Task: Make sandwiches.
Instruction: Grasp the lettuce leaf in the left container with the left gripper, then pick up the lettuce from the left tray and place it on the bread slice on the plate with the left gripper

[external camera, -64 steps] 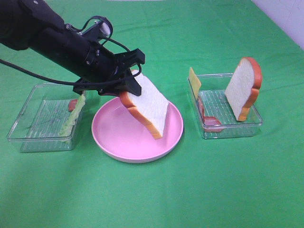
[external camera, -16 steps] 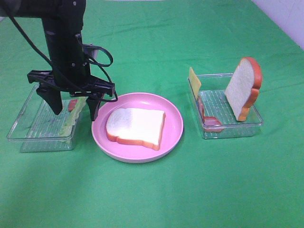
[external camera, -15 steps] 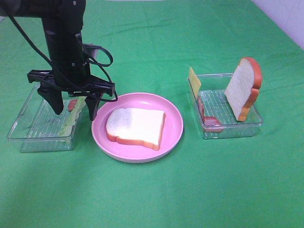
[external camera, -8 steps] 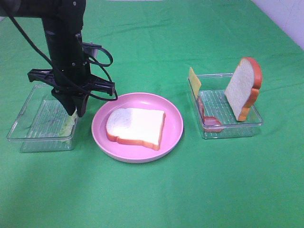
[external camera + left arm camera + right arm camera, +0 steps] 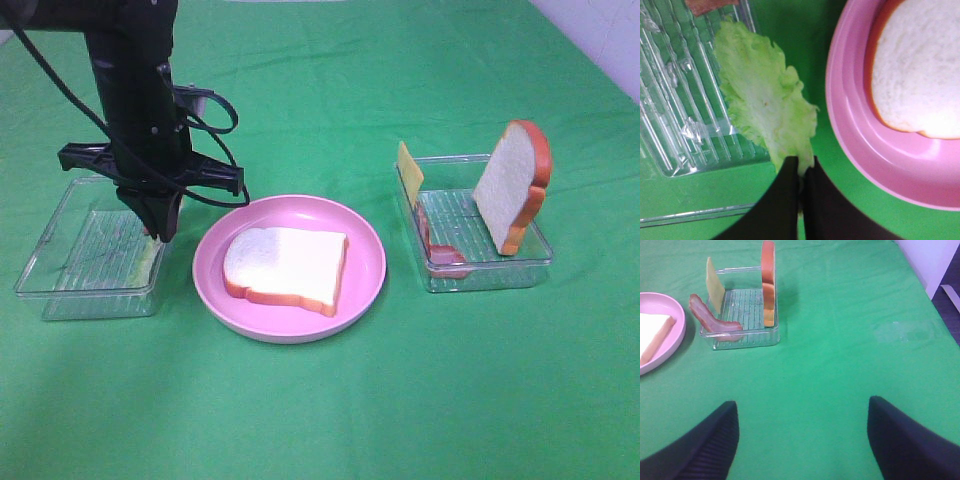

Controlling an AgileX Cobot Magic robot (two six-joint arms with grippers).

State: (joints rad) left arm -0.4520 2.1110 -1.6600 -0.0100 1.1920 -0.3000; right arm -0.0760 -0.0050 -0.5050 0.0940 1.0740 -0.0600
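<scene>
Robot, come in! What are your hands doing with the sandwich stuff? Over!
Left gripper shut on lettuce, at the clear tray. Right gripper open, empty. One bread slice flat on pink plate. Nothing between lettuce and plate.

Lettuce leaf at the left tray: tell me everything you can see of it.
The lettuce leaf is pale green with a frilly edge and a whiter middle; it looks like thin, soft toy material. It lies spread over the ribbed floor of the clear tray, its narrow end passing over the tray's side toward the pink plate without touching it. That end is pinched between the shut jaws of the left gripper. Whether it is lifted cannot be told.
</scene>
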